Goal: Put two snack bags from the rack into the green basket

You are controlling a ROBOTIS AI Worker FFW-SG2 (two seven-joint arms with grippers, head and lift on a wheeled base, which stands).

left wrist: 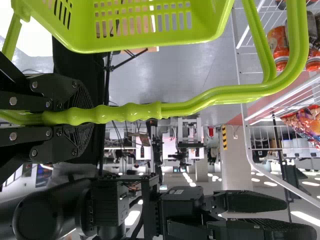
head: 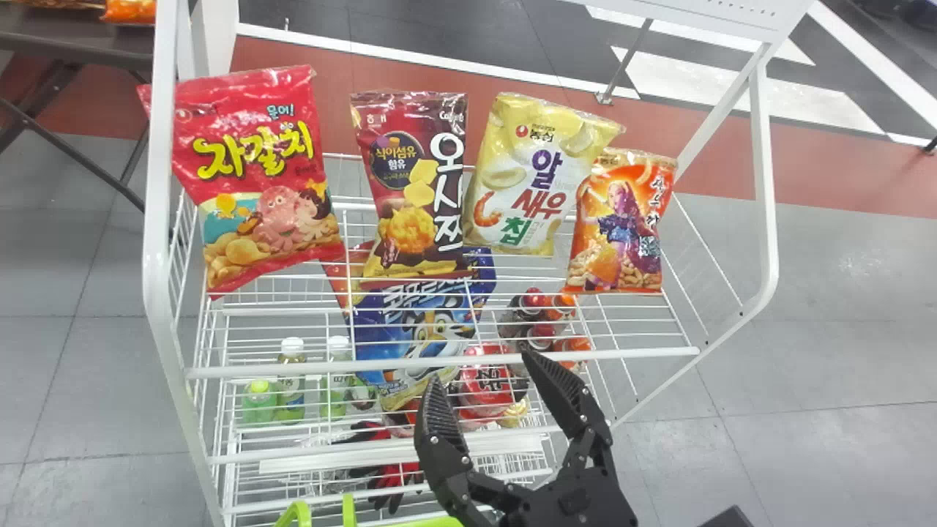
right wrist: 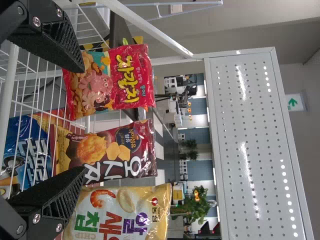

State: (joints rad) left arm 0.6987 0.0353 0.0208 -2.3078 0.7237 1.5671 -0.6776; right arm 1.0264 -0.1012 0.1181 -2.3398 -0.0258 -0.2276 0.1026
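the left wrist view shows fingers [left wrist: 84,96] gripping the basket handle [left wrist: 131,112].

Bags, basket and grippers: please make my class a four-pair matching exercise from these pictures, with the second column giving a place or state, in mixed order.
1. Red octopus bag
2. Orange bag
3. Green basket
4. Right gripper

A. Handle clasped by the left gripper
B. Far right of the top row, head view
C. Open, before the rack
D. Far left of the top row, head view

Pairs: 1-D, 2-B, 3-A, 4-C
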